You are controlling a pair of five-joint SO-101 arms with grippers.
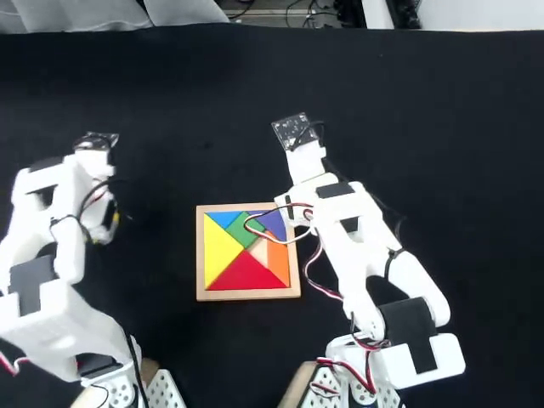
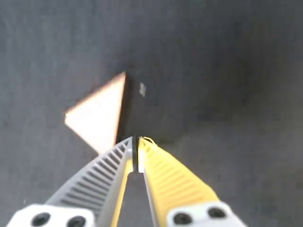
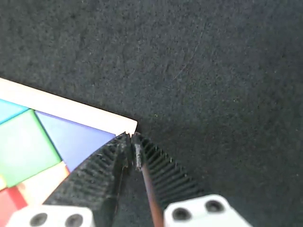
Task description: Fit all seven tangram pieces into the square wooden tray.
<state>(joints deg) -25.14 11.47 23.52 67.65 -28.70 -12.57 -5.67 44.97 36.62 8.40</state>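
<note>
Your left gripper has its jaws clenched on nothing, just beside a pale triangle on the tabletop. Your right gripper, jaws also clenched empty, sits at a corner of the wooden tray mid-tabletop, which holds coloured pieces.

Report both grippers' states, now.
Left gripper: shut, holding nothing; a pale triangle piece lies just beside it.
Right gripper: shut, holding nothing, at the wooden tray corner.
</note>
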